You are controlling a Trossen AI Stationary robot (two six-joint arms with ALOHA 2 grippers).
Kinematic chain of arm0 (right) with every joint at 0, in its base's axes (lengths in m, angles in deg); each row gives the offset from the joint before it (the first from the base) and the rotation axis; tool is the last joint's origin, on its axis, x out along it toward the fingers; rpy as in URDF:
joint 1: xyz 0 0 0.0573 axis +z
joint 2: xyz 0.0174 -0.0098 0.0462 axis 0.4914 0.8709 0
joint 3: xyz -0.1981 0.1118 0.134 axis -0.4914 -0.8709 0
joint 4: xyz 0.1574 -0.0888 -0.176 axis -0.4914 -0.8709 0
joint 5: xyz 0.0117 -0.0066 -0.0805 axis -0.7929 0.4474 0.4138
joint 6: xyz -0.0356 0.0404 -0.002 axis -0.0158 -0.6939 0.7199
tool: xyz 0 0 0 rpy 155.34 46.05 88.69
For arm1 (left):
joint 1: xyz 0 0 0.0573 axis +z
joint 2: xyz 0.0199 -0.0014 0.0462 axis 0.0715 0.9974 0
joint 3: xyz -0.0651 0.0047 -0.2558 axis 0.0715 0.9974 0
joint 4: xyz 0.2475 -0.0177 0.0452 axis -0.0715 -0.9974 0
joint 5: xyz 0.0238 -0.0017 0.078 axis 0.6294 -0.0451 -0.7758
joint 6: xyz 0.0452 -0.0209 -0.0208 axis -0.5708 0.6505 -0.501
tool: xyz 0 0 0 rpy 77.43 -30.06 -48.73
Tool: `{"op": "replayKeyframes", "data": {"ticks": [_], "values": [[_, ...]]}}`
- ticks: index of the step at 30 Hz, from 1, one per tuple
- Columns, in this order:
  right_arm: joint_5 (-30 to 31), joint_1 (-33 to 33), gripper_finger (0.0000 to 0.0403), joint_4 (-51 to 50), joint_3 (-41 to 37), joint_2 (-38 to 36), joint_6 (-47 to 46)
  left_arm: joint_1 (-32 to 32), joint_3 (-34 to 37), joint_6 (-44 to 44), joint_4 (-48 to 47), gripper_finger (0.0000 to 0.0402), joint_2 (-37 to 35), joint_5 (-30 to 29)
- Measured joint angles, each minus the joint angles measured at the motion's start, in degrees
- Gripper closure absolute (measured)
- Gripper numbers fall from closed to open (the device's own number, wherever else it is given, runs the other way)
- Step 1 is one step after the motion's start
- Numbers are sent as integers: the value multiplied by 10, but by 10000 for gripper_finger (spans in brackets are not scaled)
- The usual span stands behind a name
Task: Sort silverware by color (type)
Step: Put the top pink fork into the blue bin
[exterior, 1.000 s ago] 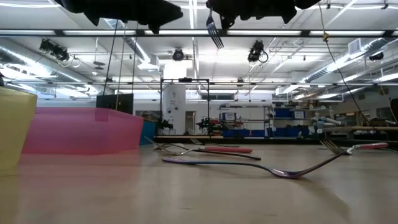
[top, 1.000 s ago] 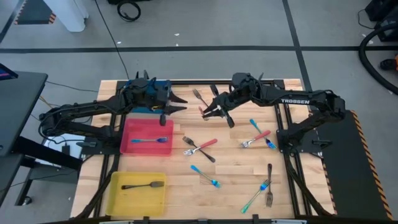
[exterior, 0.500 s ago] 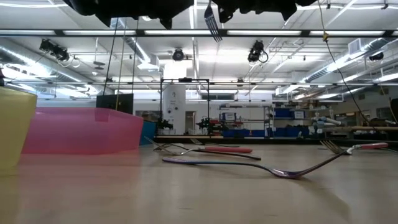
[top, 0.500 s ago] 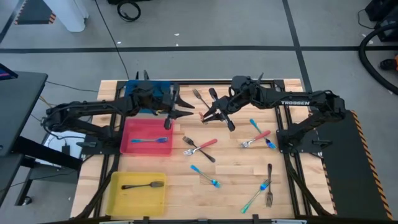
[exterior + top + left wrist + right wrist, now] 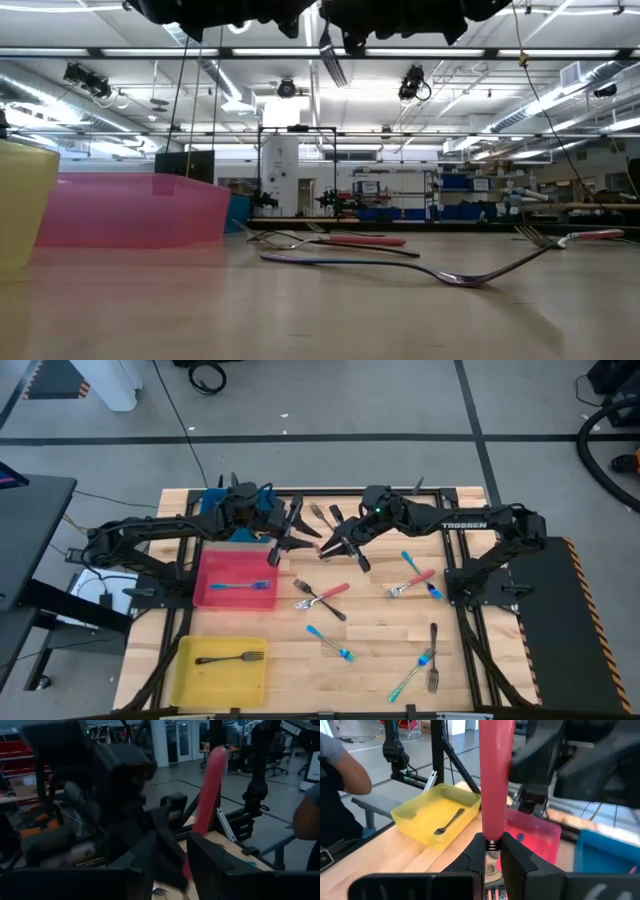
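Observation:
My right gripper (image 5: 338, 545) is high over the table's far middle, shut on a red-handled fork (image 5: 495, 780). The red handle stands up; the tines (image 5: 330, 55) hang below. My left gripper is open and close to the handle's free end (image 5: 322, 546). In the left wrist view the red handle (image 5: 207, 795) shows over the gap between the left fingers (image 5: 215, 865); I cannot tell whether they touch it. Other forks lie flat on the table. My right gripper pinches the fork at its metal neck (image 5: 491, 845), just below the red handle, between its two fingers. The fingers lie across the fork, nearly level, coming from the table's right. The fork is lifted clear of the table, its handle standing up from the fingertips.
A blue bin (image 5: 250, 505), a pink bin (image 5: 215, 595) holding a blue-handled fork and a yellow bin (image 5: 190, 680) holding a dark fork line the left side. Several forks (image 5: 320, 596) (image 5: 415, 575) (image 5: 430, 660) lie scattered on the middle and right. A person (image 5: 340, 770) is at the table's near side.
My left gripper has moved toward the table's right, closing in on the held fork's handle, and has swung round somewhat. My right gripper has gone slightly left and down with the fork, whose tines in the low view have shifted left and still show their broad side.

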Motion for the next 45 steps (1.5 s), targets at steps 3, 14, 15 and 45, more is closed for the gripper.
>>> {"op": "replayKeyframes", "data": {"ticks": [3, 14, 15, 45], "values": [[-3, -4, 360, 5, 0, 8, -6, 0, -9, 3, -5, 292, 14, 23], [-2, -7, 360, -14, 0, -1, -12, 39, -11, 14, -46, 292, 15, 34], [0, -8, 360, -18, 0, -1, -12, 44, -11, 14, -47, 292, 15, 35], [24, -26, 359, 55, 0, 34, -38, 20, -10, -7, -24, 309, 15, 100]]}}
